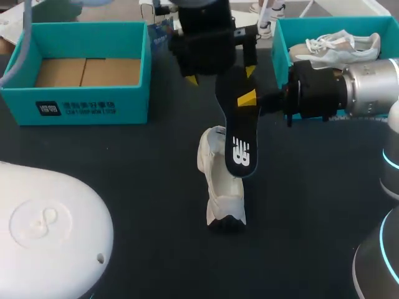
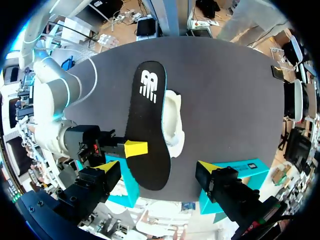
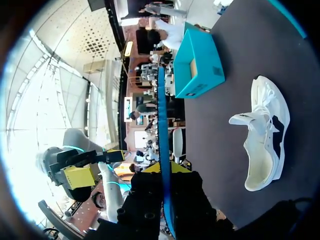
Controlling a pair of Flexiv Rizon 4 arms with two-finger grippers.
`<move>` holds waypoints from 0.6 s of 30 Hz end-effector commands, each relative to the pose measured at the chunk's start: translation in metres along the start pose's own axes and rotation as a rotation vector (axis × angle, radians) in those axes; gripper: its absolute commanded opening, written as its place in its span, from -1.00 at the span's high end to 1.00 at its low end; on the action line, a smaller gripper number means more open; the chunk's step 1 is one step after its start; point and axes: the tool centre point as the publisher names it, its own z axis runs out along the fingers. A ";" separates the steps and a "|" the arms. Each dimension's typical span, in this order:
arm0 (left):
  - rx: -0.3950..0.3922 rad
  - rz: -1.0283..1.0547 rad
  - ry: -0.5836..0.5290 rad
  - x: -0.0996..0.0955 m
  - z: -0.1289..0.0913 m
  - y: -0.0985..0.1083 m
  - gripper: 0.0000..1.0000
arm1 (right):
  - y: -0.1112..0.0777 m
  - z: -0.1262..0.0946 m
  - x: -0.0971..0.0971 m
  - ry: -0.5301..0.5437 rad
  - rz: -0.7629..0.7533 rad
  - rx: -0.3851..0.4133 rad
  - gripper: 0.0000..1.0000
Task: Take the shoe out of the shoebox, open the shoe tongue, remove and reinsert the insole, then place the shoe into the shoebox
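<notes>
Insole (image 1: 237,137) is the thing in play: the black one with its white logo hangs over the middle of the tabletop (image 1: 124,187), pinched in my right hand (image 1: 246,98), whose yellow-tipped fingers close on it from both faces about midway along its length. In the right wrist view I see it edge-on as a thin line running out between those fingers. My left hand (image 1: 221,76) hovers at the insole's far end with its fingers spread wide on either side and gripping nothing; the left wrist view shows the insole's end between them, clear of both. The white shoe (image 1: 218,180) sits on the tabletop below the insole, outside either box; whether the insole's low end touches it I cannot tell. A second white shoe (image 1: 343,47) lies in the teal shoebox (image 1: 280,43) behind my right arm. Another teal box (image 1: 93,99) stands on the far left.
</notes>
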 end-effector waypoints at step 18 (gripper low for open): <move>0.026 -0.035 0.237 -0.013 0.006 0.008 -1.00 | 0.002 0.002 0.001 0.003 -0.008 -0.017 1.00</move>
